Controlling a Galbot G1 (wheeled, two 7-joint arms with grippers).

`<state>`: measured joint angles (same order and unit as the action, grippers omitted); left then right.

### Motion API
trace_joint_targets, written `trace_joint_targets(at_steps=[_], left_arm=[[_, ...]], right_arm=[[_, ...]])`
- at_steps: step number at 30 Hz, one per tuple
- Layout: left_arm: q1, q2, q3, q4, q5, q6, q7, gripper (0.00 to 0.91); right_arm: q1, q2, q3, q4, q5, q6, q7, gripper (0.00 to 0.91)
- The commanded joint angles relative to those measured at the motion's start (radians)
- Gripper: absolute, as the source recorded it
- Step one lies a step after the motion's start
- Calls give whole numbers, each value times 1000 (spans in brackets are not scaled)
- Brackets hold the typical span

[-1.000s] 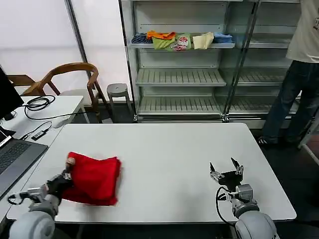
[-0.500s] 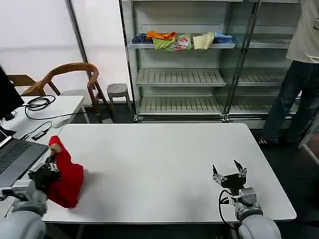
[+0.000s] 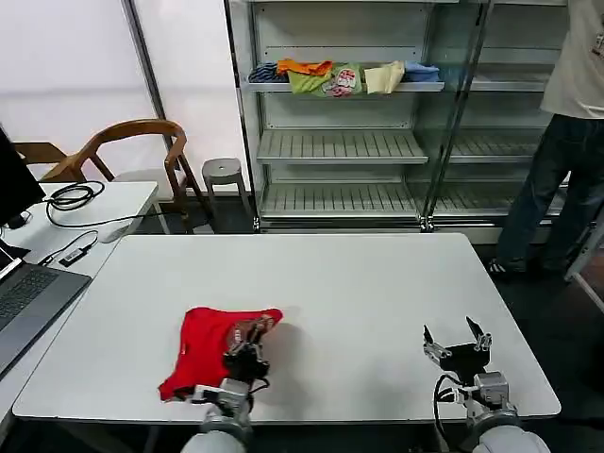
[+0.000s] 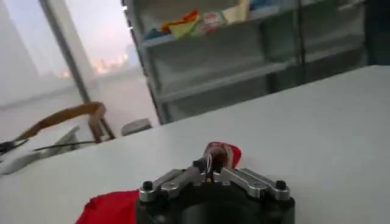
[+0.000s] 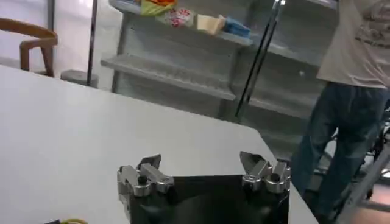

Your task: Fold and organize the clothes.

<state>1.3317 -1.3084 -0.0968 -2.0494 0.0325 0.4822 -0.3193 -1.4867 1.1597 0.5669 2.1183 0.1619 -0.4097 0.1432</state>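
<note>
The left gripper (image 3: 251,332) pinches the shirt (image 3: 206,347) near the desk's (image 3: 359,283) front edge; the right gripper (image 3: 457,341), fingers wide, hovers at the front right corner.

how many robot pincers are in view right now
2. The left pincer is shut on the red T-shirt at the table's near edge; the right pincer is open, near the right corner.

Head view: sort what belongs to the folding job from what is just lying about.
Job: red T-shirt, bunched on the white table; left gripper shut on it; right gripper open, idle.

Lying about: folded garments on the shelf, laptop, cables, chair, stool.
</note>
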Motion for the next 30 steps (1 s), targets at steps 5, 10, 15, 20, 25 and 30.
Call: trace_joint_targets(at_steps=[5,10,15,20,25,30], left_arm=[[-176,-77,192,135,51,-45,-32,242],[-175,-55,204,106,-59,-133,-4,907],[-199,-46,186,76,-172,-142,5,907],[-200,-24,171,4,-216,-150,32,907],[-205,23,94,-62,-309,-134,38,907],[-205,84,-38,-70,-339,-140,36,907]], right_arm=[[0,6,25,8,-2,-9,-4,907],[29,3,22,6,0,-12,-7,907],[55,14,11,-5,-1,-13,-9,907],[67,23,8,-16,-2,-11,-13,907],[76,26,7,-23,-2,-10,-16,907],[100,32,-4,-34,-2,-9,-19,907]])
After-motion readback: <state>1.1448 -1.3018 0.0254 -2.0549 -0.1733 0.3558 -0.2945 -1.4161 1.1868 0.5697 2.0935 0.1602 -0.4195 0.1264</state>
